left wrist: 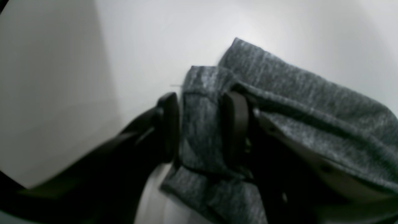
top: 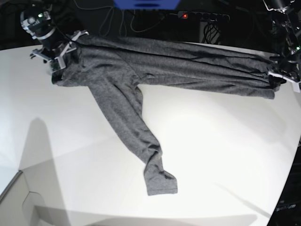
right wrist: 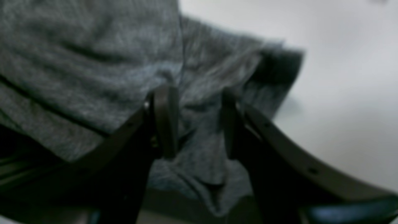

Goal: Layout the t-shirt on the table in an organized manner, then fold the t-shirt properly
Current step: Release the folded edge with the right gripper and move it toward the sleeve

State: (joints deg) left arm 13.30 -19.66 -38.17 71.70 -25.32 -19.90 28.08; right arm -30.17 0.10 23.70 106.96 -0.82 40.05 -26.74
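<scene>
The dark-grey t-shirt [top: 188, 66] lies stretched in a long wrinkled band across the far side of the white table [top: 211, 141]. One long sleeve [top: 136, 132] runs toward the front. At the band's right end my left gripper [top: 282, 70] is shut on a bunched corner of the t-shirt [left wrist: 202, 130], which fills the gap between the pads of the left gripper [left wrist: 202, 124]. At the far left my right gripper [top: 59, 54] sits over the other end. Its fingers [right wrist: 166, 121] stand apart, with blurred t-shirt cloth [right wrist: 77, 62] lying between and behind them, so the right gripper [right wrist: 197, 121] is open.
Behind the table are a power strip [top: 202, 15], cables and a blue object [top: 146, 4]. The table's edge curves away at the right [top: 287, 188]. A lower pale surface shows past the front-left corner [top: 19, 202].
</scene>
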